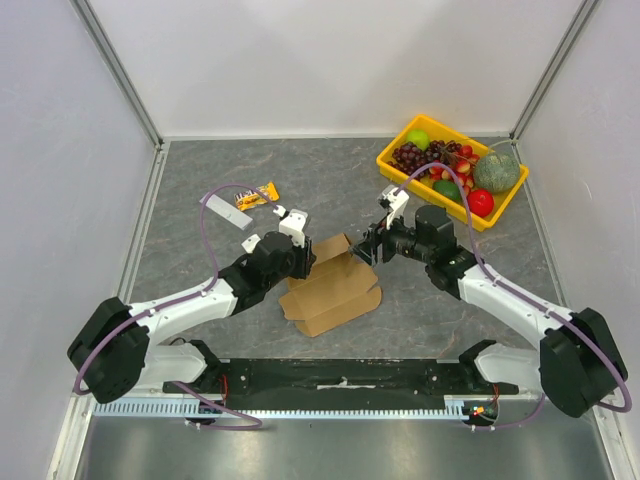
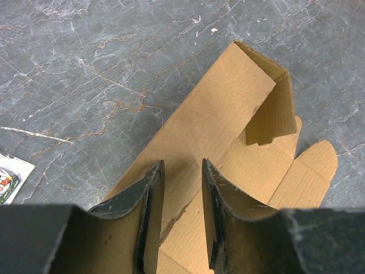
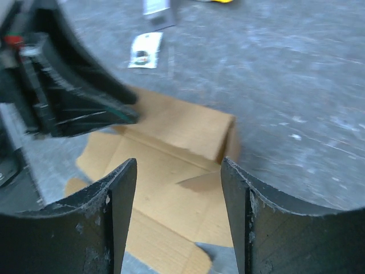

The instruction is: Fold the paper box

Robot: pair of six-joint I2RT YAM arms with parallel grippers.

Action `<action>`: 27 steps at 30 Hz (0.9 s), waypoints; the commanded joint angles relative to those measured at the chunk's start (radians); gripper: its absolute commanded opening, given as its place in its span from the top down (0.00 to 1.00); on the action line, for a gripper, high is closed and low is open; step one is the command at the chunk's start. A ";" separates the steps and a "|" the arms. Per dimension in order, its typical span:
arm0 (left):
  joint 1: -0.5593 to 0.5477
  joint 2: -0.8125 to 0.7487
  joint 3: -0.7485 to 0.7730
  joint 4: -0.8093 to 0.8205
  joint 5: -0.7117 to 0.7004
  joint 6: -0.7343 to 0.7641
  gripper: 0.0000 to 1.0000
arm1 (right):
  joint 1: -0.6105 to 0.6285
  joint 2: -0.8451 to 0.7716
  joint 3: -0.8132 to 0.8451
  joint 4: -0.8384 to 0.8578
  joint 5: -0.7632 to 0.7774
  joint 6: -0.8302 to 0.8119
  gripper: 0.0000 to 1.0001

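The paper box (image 1: 335,290) is a brown corrugated sheet lying in the middle of the table, its far long wall and one end flap folded up. My left gripper (image 1: 308,262) is at the box's far left part. In the left wrist view (image 2: 182,171) its fingers stand a little apart over the raised wall (image 2: 217,108) and grip nothing. My right gripper (image 1: 368,250) is at the box's far right end. In the right wrist view (image 3: 178,165) it is partly open above the cardboard (image 3: 171,128), with the left gripper's fingers (image 3: 85,108) opposite.
A yellow tray (image 1: 400,143) of fruit stands at the back right. An orange snack packet (image 1: 258,196) and a white packet (image 1: 228,210) lie at the back left of the box. A printed packet (image 2: 11,177) shows at the left edge of the left wrist view.
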 commanded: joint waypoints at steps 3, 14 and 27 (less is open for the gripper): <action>-0.006 0.009 -0.005 -0.005 0.004 -0.018 0.62 | 0.002 0.019 -0.049 -0.011 0.323 -0.063 0.32; -0.007 -0.003 0.000 -0.008 0.000 -0.015 0.61 | 0.002 0.138 -0.199 0.345 0.206 -0.069 0.33; -0.004 -0.001 0.021 -0.022 0.010 -0.006 0.62 | 0.003 0.353 -0.190 0.612 0.041 -0.083 0.33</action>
